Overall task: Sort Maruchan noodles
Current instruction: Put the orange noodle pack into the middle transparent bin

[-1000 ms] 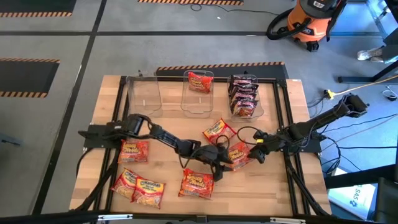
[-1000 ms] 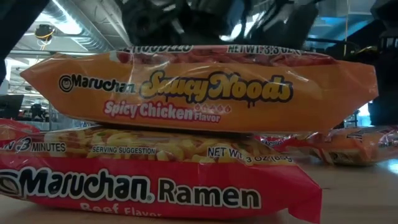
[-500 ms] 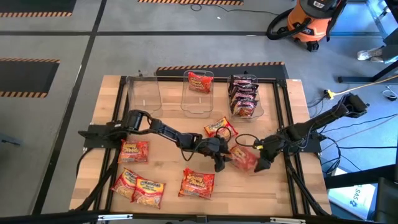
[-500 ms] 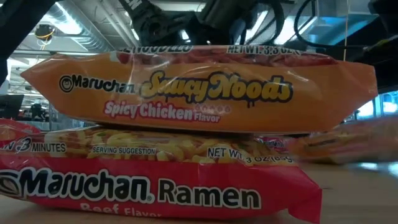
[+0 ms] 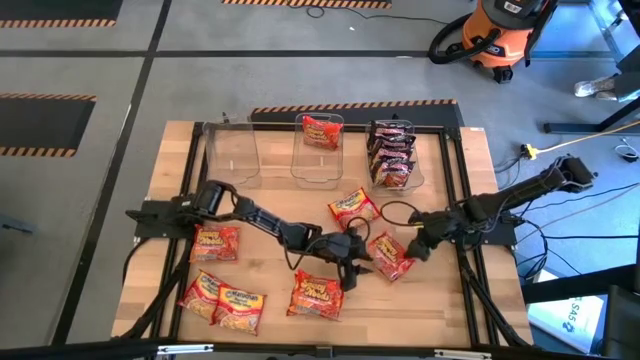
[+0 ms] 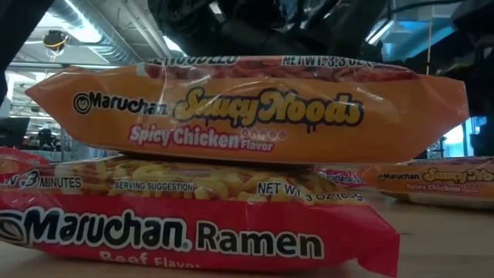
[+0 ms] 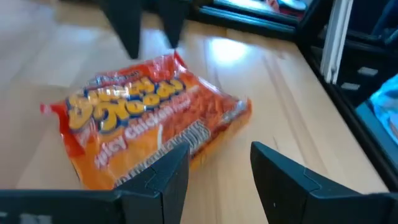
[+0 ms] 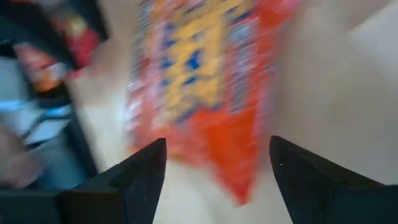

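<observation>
An orange-red Maruchan packet [image 5: 390, 256] lies flat on the table between my two grippers; it also shows in the left wrist view [image 7: 146, 121], the right wrist view [image 8: 205, 74] and the low view [image 6: 432, 181]. My left gripper [image 5: 350, 268] is open just to the packet's left, its fingers [image 7: 165, 177] short of the packet's near edge. My right gripper [image 5: 418, 245] is open just to its right, its fingers [image 8: 146, 174] above the packet. Another orange packet [image 5: 352, 208] lies farther back.
At the far edge stand three clear bins: the left one [image 5: 232, 150] empty, the middle one [image 5: 320, 160] holding a red packet [image 5: 322, 130], the right one [image 5: 393, 152] holding dark packets. Loose packets lie at the near left [image 5: 215, 242] [image 5: 222, 300]. Two stacked packets [image 5: 316, 295] fill the low view [image 6: 231, 116].
The orange-red packet between the grippers has moved a little toward the near edge, turned, and now lies flat on the table. My right gripper went toward the near edge and came back toward the far edge. My left gripper swung toward the far edge, then toward the near edge.
</observation>
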`<state>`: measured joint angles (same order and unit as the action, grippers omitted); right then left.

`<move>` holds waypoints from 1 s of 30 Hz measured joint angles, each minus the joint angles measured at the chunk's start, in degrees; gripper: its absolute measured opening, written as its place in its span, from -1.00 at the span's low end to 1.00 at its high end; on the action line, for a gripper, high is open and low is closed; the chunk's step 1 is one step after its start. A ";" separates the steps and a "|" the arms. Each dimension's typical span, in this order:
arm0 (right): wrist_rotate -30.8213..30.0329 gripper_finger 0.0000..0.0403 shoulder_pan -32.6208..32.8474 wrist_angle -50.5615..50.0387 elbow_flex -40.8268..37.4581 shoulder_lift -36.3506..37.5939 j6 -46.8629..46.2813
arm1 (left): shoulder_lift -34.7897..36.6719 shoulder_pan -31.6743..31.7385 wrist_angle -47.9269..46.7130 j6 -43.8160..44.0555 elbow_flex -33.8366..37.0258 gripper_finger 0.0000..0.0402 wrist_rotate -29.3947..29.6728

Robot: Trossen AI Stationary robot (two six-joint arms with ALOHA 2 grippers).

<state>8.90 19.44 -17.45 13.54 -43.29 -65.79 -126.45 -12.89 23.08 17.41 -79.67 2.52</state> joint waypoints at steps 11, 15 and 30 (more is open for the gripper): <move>-7.88 0.31 -0.37 -0.41 -0.15 -3.56 1.78 | -6.33 0.86 5.22 3.09 -0.32 -0.18 2.46; -7.09 0.31 -0.34 2.53 -0.15 -6.02 2.84 | -6.36 1.12 4.84 3.18 -0.32 -0.18 2.49; -2.82 0.31 -0.28 19.20 -0.15 -17.26 3.51 | -6.38 1.14 4.37 2.56 -0.27 -0.18 2.56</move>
<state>6.09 19.16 1.76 13.39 -60.56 -62.27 -132.84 -11.75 27.45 19.97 -79.94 5.08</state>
